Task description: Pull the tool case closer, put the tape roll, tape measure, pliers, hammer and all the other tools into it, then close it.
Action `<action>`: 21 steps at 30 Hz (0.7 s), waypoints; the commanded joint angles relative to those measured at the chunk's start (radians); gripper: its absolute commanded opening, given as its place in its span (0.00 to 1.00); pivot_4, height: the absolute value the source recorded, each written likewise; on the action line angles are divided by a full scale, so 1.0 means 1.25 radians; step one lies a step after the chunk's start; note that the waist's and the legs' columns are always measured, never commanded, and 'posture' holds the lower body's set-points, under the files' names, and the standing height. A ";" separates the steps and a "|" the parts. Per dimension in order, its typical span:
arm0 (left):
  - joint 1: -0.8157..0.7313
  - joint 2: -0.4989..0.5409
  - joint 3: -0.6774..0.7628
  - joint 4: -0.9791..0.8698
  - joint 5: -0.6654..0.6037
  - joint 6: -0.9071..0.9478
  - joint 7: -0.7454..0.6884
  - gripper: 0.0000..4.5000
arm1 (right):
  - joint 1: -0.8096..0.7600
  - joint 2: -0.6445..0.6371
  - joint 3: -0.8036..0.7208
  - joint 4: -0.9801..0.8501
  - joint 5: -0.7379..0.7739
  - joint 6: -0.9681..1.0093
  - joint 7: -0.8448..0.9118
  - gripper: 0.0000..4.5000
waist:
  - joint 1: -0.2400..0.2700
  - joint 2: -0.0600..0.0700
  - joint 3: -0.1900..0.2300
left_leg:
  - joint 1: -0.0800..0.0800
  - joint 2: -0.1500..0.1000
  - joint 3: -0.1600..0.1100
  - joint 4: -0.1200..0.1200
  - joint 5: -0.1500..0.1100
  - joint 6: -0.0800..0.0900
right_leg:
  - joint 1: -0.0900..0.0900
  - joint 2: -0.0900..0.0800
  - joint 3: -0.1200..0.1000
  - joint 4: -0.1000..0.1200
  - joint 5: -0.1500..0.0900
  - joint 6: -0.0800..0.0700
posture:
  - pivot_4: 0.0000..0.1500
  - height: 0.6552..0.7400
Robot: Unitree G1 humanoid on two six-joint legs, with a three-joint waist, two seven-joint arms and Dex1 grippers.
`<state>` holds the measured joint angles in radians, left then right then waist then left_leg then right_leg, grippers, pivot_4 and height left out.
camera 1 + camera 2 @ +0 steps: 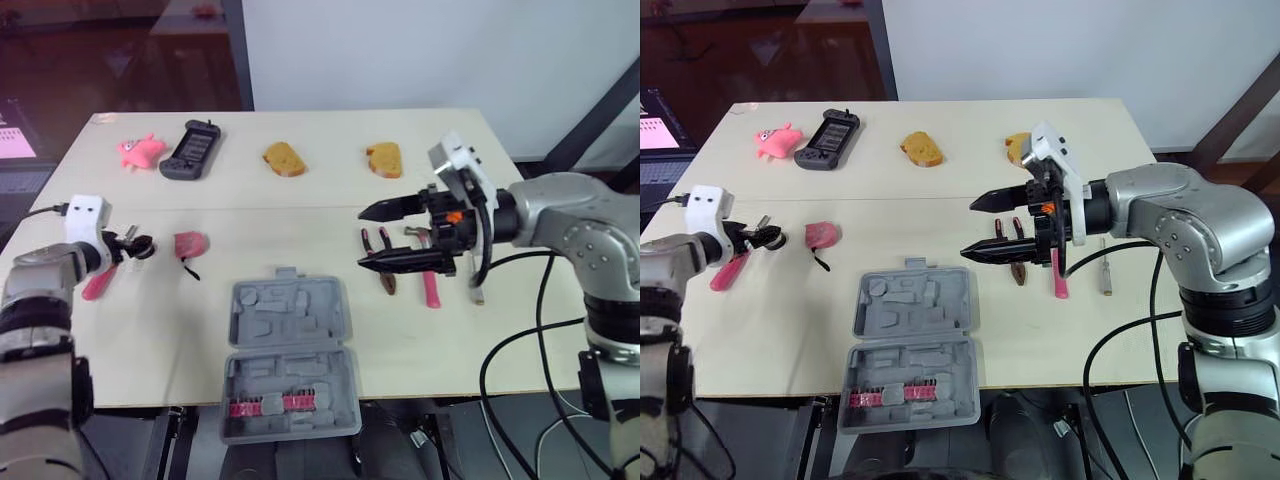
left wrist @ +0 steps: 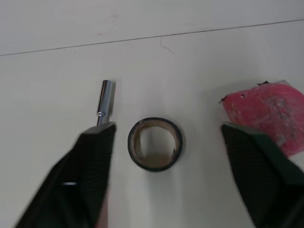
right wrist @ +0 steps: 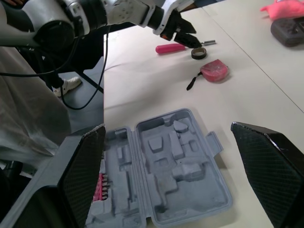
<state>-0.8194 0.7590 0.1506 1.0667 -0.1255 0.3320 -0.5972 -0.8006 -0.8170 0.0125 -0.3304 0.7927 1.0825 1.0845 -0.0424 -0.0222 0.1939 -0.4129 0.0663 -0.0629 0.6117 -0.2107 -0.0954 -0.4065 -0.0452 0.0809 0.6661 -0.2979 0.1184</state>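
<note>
The grey tool case (image 1: pixel 290 360) lies open at the table's front edge, its moulded slots bare apart from a pink bit strip (image 1: pixel 270 405). My left gripper (image 1: pixel 130 243) is open low over the small black tape roll (image 2: pixel 155 143), one finger on each side of it. The pink tape measure (image 1: pixel 190 243) lies just right of it. A pink-handled screwdriver (image 1: pixel 95 283) with a metal shaft (image 2: pixel 105 102) lies by the left gripper. My right gripper (image 1: pixel 363 238) hovers open above the table, beyond the case. Pliers (image 1: pixel 385 265) and a pink-handled hammer (image 1: pixel 430 282) lie under it.
Another small screwdriver (image 1: pixel 1103 272) lies right of the hammer. At the back of the table are a pink toy (image 1: pixel 140 150), a black game controller (image 1: pixel 192 150) and two bread pieces (image 1: pixel 284 158) (image 1: pixel 384 158). Cables hang off the right arm.
</note>
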 commanded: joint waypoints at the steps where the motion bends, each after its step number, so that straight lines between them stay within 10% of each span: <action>1: -0.044 -0.011 -0.008 0.068 0.032 -0.053 0.027 0.61 | -0.017 -0.028 -0.038 -0.023 0.023 0.005 -0.007 1.00 | 0.000 0.000 0.000 | 0.000 0.000 0.000 0.000 0.000 0.000 | 0.000 0.000 0.000 0.000 0.000 0.000 | 1.00 1.00; 21: -0.092 -0.071 0.011 0.201 0.069 -0.088 0.136 0.52 | -0.038 -0.068 -0.035 -0.034 0.043 0.017 -0.044 1.00 | 0.000 0.000 0.000 | 0.000 0.000 0.000 0.000 0.000 0.000 | 0.000 0.000 0.000 0.000 0.000 0.000 | 1.00 1.00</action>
<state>-0.9174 0.6633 0.1492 1.3120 -0.0430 0.2264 -0.4397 -0.8225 -0.8889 -0.0133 -0.3517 0.8391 1.1139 1.0322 -0.0427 -0.0222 0.1939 -0.4133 0.0662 -0.0634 0.6117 -0.2106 -0.0954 -0.4066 -0.0453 0.0806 0.6663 -0.2977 0.1188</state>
